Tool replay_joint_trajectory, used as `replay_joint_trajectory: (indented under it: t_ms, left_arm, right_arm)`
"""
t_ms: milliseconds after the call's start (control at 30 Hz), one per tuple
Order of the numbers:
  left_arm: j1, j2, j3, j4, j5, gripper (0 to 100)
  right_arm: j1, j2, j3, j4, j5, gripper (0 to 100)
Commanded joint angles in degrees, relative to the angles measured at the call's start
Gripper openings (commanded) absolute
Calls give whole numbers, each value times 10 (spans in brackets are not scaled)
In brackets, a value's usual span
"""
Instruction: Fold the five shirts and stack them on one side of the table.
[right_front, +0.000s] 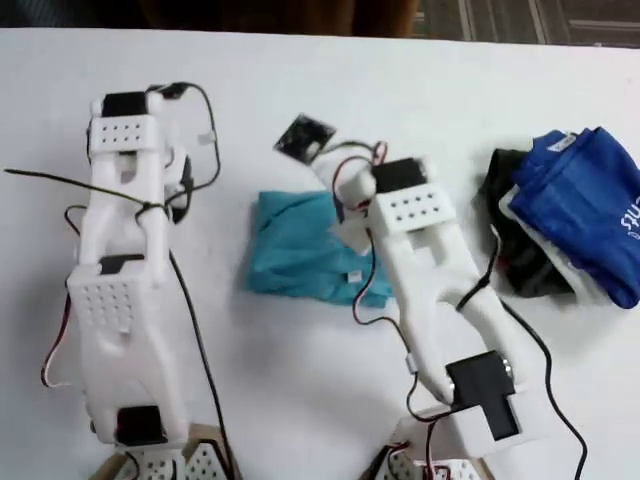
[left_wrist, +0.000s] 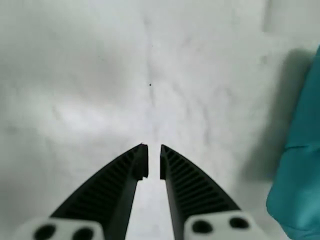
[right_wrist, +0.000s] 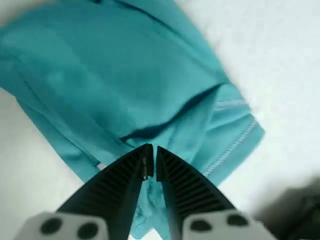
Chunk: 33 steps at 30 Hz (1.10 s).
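Found near the middle of the white tabletop (right_front: 300, 400): a teal shirt (right_front: 295, 250), roughly folded, edges uneven, one hem with pale stitching turned up in the right wrist view. Found at the right side of the tabletop, well apart from the teal shirt: a pile of folded shirts, with a blue shirt (right_front: 585, 200) on top, a black shirt (right_front: 515, 245) beneath it and sticking out toward the middle. Right arm (right_front: 430, 260) stretched over the teal shirt's right edge. Right gripper (right_wrist: 151, 161) poised with its fingers all but closed, only a thin slit between the tips, tips over a fold of the teal shirt; no cloth visibly caught between them. Left arm (right_front: 125, 250) positioned to the left of the teal shirt. Left gripper (left_wrist: 151, 161) over bare tabletop, fingers likewise nearly together with a narrow gap, holding nothing; teal shirt's edge off to one side.
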Motion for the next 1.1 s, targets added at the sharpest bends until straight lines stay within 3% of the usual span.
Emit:
replay_joint_trajectory:
  t_ms: [0,167,367,800,1067]
  left_arm:
    - [-2,3,-4,7,4,64]
    - [18,7,-2,7,4,64]
    - [32,5,-5,7,5,64]
    - [34,7,-5,7,5,64]
    - [71,3,-7,-18,47,64]
  right_arm:
    - [-2,-11,28,-27,0,20]
    - [5,47,62,-32,0,20]
    - [5,77,69,39,73,20]
    - [6,75,65,153,76,20]
    - [9,13,-46,206,76,20]
